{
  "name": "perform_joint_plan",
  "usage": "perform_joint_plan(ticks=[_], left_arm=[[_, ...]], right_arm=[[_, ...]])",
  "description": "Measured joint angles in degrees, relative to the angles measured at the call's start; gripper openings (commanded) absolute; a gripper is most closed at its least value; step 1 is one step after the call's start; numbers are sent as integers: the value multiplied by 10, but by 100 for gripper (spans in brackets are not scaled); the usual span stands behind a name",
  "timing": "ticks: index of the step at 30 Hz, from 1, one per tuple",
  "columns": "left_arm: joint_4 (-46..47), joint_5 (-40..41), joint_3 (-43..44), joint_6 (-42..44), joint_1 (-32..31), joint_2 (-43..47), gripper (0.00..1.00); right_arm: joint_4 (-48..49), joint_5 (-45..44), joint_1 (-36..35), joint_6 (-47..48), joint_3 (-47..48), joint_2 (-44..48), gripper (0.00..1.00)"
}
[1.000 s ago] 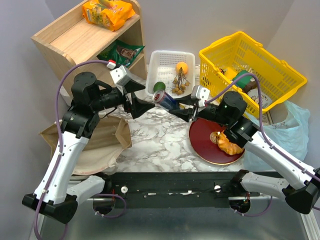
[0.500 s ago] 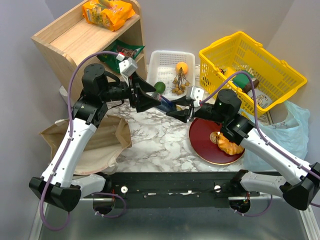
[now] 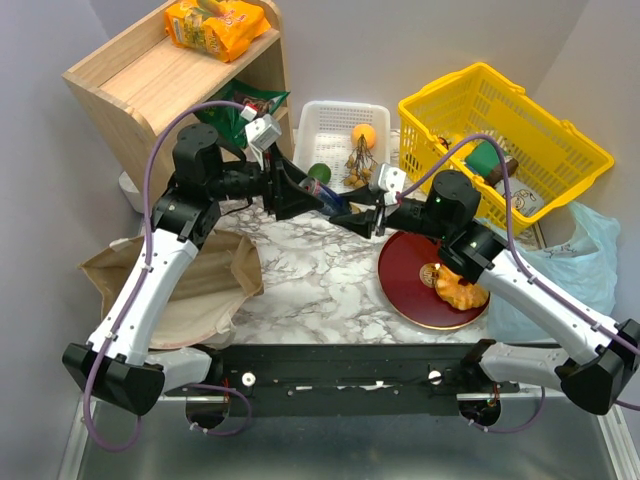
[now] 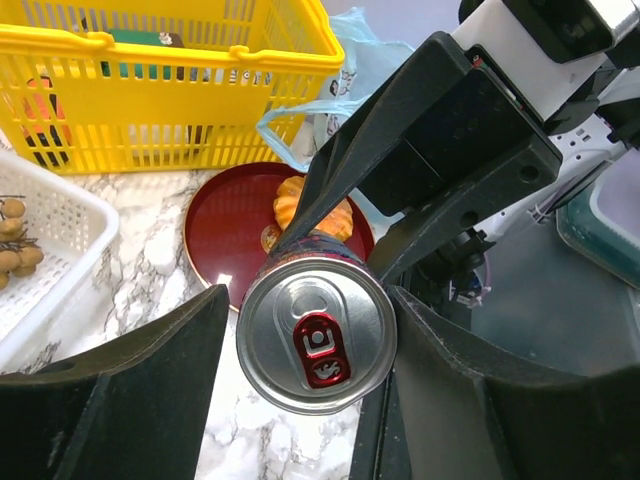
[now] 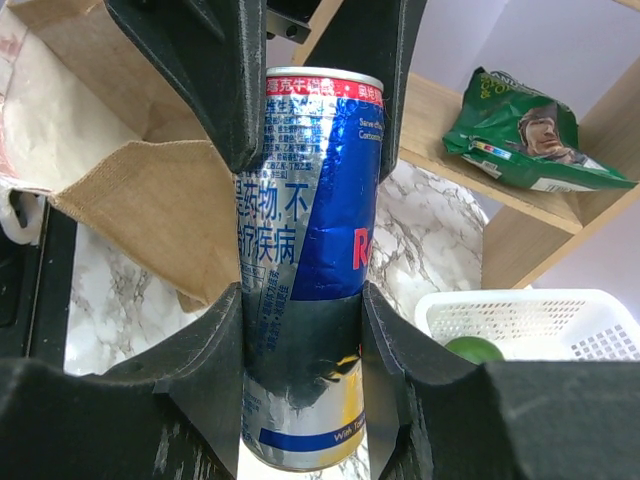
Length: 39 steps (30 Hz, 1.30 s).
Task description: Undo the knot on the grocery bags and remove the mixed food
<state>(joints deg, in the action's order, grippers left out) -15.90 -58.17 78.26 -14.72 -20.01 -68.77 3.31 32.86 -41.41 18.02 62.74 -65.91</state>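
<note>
A blue-and-silver drink can (image 3: 335, 200) hangs over the table, with my right gripper (image 3: 352, 215) (image 5: 300, 300) shut on its lower half. My left gripper (image 3: 322, 195) (image 4: 305, 300) stands open astride the can's top end (image 4: 317, 345), with a slim gap at one finger. The light blue bag (image 3: 590, 260) lies slack at the right; its knot cannot be made out. At the left lies the brown paper bag (image 3: 190, 290). A pastry (image 3: 455, 285) sits on the red plate (image 3: 400, 290). Orange fruit (image 3: 364, 134), brown bunch (image 3: 358, 160) and green fruit (image 3: 318, 173) lie in the white basket (image 3: 335, 112).
A yellow basket (image 3: 500, 140) with goods stands at the back right. The wooden shelf (image 3: 150, 80) at the back left carries an orange snack packet (image 3: 215, 25) on top and a green packet (image 3: 245, 105) inside.
My left gripper has swung right to the can's top end and its jaws have narrowed around it. The right gripper keeps its hold and has moved the can slightly.
</note>
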Motion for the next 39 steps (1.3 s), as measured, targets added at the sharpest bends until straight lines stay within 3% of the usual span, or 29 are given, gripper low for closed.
perform_joint_plan(ticks=[5, 6, 8, 10, 12, 14, 15, 23, 29, 39], left_arm=[[16, -7, 0, -17, 1, -10, 31], [17, -9, 0, -18, 1, -12, 17], [17, -11, 0, -19, 1, -16, 0], [16, -13, 1, -16, 2, -19, 0], [3, -12, 7, -5, 2, -21, 0], [-13, -8, 17, 11, 0, -25, 0], [-25, -2, 22, 22, 0, -27, 0], [-170, 117, 103, 151, -3, -62, 0], [-250, 238, 118, 219, -4, -92, 0], [-264, 471, 103, 261, -4, -170, 0]], right_arm=[[-1, -7, 2, -12, 7, -12, 14], [-2, -8, 3, -15, 7, -12, 17], [-5, -11, 3, -19, 7, -12, 37], [-9, -15, 3, -22, 7, -12, 59], [-11, -17, 3, -23, 7, -12, 72], [-14, -23, 2, -25, 7, -12, 94], [-15, -27, 2, -28, 8, -12, 99], [-84, -65, 2, -18, 5, 33, 99], [-130, -85, 2, -5, -24, 94, 99], [-171, -100, 2, 24, -49, 103, 99]])
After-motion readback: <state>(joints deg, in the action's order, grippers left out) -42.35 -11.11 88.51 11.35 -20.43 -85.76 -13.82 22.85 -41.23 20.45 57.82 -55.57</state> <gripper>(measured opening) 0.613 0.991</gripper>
